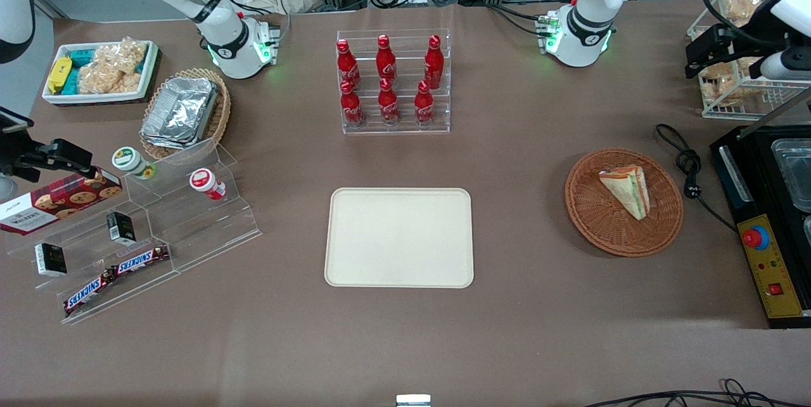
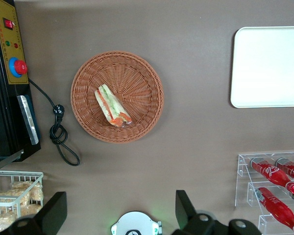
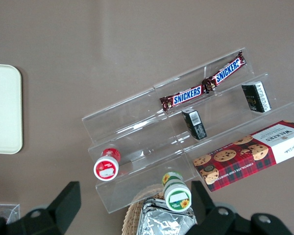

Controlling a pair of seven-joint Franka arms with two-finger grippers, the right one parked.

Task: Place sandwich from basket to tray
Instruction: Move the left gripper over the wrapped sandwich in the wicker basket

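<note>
The sandwich (image 1: 627,190), a wrapped bread wedge with green and orange-red filling, lies in the round reddish-brown wicker basket (image 1: 595,217) toward the working arm's end of the table. Both also show in the left wrist view: the sandwich (image 2: 112,105) and the basket (image 2: 142,83). The cream-beige tray (image 1: 399,237) lies bare at the table's middle and shows partly in the left wrist view (image 2: 269,66). My left gripper (image 1: 702,55) hangs high above the table, farther from the front camera than the basket and well apart from it. In its wrist view the gripper (image 2: 118,208) is open and empty.
An acrylic rack of red cola bottles (image 1: 393,80) stands farther back than the tray. A black machine with a red button (image 1: 770,229) and a coiled cable (image 1: 687,160) lie beside the basket. A wire rack of snacks (image 1: 735,83) stands under my gripper. Acrylic steps with snacks (image 1: 146,229) lie toward the parked arm's end.
</note>
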